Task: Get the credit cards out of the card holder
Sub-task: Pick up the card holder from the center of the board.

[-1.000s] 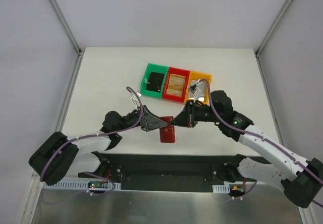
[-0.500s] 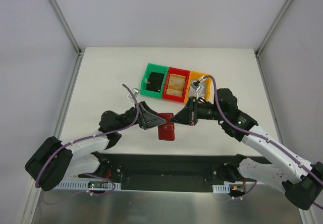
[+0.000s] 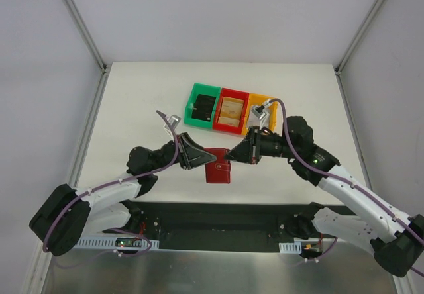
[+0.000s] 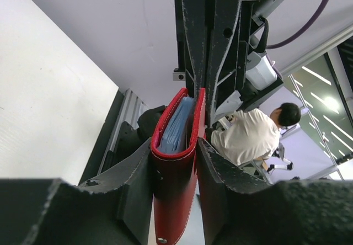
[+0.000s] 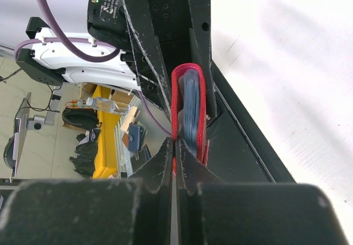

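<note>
The card holder [image 3: 217, 167], a small dark red folding wallet, hangs between my two grippers well above the table. My left gripper [image 3: 199, 156] comes in from the left, and its fingers [image 4: 138, 173] press both sides of the holder [image 4: 175, 190] at the fold. My right gripper [image 3: 232, 154] is shut on one red flap [image 5: 175, 107] of the holder. Grey-blue panels [image 4: 176, 124] fill the inside and show edge-on in the right wrist view [image 5: 192, 110]. I cannot tell any credit cards apart from these panels.
A row of three small bins stands behind the grippers: green [image 3: 202, 106] with a dark object in it, red [image 3: 231, 112], and yellow [image 3: 263, 103]. The white table [image 3: 132, 108] is walled left and right. The arm bases sit at the near edge.
My left gripper's fingers have closed in onto the card holder. The holder has shifted slightly up with the grippers. The right gripper keeps its grip.
</note>
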Robot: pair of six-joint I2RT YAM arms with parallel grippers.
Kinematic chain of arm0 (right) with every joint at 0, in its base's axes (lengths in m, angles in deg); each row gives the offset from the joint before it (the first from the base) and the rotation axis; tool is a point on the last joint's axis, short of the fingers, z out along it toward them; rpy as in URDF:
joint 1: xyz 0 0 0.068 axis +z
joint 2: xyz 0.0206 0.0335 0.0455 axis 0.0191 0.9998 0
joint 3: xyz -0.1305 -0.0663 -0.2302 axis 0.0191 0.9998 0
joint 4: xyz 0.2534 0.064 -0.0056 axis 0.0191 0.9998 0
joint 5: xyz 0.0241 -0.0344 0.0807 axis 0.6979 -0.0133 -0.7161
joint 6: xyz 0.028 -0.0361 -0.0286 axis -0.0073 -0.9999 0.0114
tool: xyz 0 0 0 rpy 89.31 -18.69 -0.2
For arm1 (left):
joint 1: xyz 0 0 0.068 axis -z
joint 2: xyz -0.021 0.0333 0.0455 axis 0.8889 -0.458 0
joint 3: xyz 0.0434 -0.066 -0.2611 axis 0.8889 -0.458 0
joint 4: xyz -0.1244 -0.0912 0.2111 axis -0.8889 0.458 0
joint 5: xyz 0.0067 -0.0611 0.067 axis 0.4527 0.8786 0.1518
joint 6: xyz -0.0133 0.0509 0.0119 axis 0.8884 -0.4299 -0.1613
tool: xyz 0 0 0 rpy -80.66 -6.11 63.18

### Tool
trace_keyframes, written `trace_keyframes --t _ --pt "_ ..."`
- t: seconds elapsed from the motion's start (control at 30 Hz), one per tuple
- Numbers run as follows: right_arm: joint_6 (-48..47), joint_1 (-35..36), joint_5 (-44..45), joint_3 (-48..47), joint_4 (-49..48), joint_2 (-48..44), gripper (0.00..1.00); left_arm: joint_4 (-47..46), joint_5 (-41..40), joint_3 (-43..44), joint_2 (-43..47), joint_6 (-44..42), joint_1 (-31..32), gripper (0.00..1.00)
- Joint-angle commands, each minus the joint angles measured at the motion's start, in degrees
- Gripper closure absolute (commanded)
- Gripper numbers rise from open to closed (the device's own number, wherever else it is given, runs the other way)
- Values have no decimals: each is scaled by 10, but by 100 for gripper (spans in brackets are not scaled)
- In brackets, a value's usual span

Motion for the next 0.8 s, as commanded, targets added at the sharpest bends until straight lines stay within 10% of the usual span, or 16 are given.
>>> trace_keyframes --t 0.0,0.13,0.37,0.77 --pt "7 -4 -4 6 -35 -15 100 -206 5 1 20 0 -1 70" --pt "9 -8 1 9 -35 -13 91 -187 7 3 31 -3 -2 77" --pt "-54 -8 68 -37 89 -31 36 -94 7 14 61 -30 -2 87" --pt "-215 146 494 -175 368 -7 27 391 -91 152 117 -197 9 100"
